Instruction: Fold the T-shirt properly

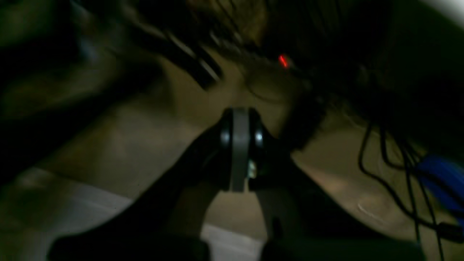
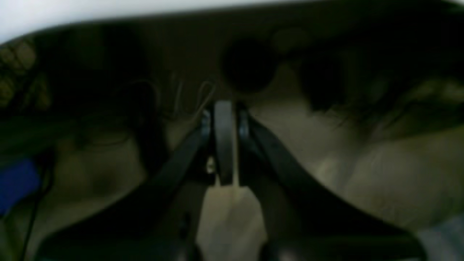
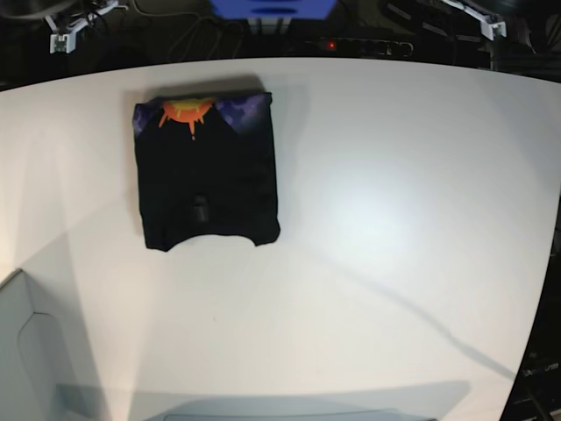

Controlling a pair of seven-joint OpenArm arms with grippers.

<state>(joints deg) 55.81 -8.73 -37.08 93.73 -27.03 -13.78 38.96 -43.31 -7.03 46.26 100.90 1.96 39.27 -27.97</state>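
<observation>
Nearest in each wrist view are the jaws: the left gripper [image 1: 240, 152] and the right gripper [image 2: 224, 145] both look pressed together on nothing, and neither view shows any cloth. In the base view no arm reaches over the white table [image 3: 394, 219]. Farther off, toward the far left of the table, the T-shirt [image 3: 207, 171] lies as a compact rectangle, long axis running near to far, sun print at its far edge. I judge the right arm nearer it, and the fold largely done.
</observation>
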